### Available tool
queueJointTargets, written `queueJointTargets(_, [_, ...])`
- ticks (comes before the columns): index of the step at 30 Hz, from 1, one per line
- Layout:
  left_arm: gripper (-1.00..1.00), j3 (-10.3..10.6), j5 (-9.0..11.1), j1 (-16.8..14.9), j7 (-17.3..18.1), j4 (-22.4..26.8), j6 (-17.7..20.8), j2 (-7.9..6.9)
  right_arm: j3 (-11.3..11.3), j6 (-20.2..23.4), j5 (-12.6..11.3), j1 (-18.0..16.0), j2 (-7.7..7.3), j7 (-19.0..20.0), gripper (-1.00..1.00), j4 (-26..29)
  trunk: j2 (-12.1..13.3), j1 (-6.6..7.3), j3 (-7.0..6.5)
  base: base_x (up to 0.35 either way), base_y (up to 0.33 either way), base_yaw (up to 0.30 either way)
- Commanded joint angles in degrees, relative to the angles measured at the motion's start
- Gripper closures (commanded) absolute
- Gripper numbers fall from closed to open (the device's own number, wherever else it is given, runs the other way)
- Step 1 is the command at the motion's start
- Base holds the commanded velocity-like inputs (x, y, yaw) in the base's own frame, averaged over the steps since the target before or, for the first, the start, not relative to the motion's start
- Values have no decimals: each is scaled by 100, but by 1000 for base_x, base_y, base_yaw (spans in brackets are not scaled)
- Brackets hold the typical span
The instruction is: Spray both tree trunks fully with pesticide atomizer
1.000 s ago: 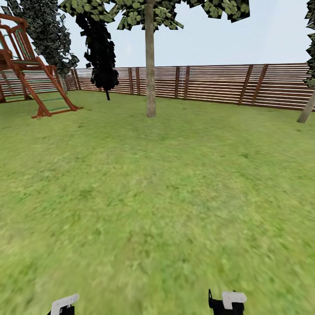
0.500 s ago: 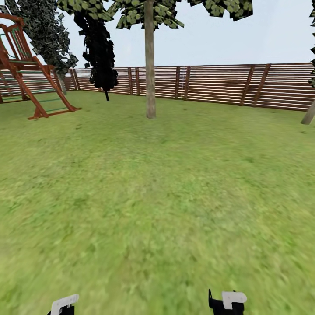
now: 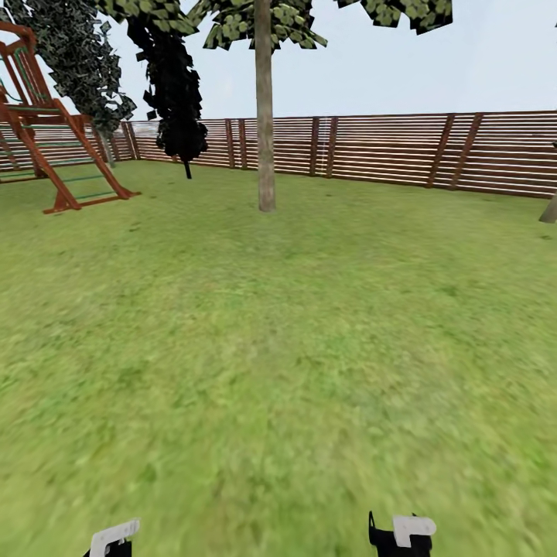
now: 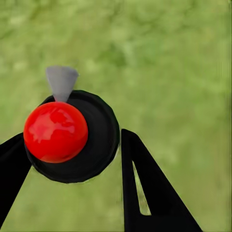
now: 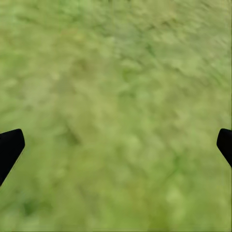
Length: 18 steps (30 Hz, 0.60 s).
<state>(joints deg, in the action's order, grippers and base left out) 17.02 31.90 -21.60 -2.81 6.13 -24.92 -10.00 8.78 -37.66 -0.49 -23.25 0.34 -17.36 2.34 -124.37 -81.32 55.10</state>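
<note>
1. The sprayer [image 4: 72, 137] sits between the two black fingers [image 4: 154, 188] of the left gripper [image 4: 70, 159]; it is a round black body with a shiny red ball on it and a small grey cone-shaped nozzle sticking out of one side.
2. The left fingers are closed in on the sprayer, one touching each side of the black body, with grass blurred behind it.
3. The right gripper [image 5: 116, 145] has its fingers spread wide apart, only the two dark tips showing at opposite edges of the right wrist view, with nothing but lawn [image 5: 116, 96] between them.
4. In the head view, the left gripper [image 3: 114, 538] and the right gripper [image 3: 402, 534] show as white-and-black pieces at the bottom edge, low over the grass.
5. Ahead across the lawn [image 3: 278, 348] stands a tree [image 3: 265, 23] with a straight, bare grey-brown trunk [image 3: 265, 131] and ragged green leaves at the top; it is well apart from the robot.
6. The foot of another trunk [image 3: 550, 210] leans in at the right edge of the head view.
7. A reddish-brown slatted fence [image 3: 387, 151] runs behind the tree across the back of the garden.
8. To the left stand a wooden play frame [image 3: 46, 139] with a ladder and a narrow black tree [image 3: 174, 85] near the fence.
</note>
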Motion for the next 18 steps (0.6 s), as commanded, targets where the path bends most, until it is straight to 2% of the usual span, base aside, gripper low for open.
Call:
queueJointTargets(1, [100,47,18,-2,-27,2,-13,-2,49,-4,-4,-4,1,-48,-100,-3,-2,-3,5,345,0,0])
queueJointTargets(18, [100,47,18,-2,-27,2,-13,-2,48,-4,-4,-4,1,-48,-100,-5,-2,-3,5,345,0,0])
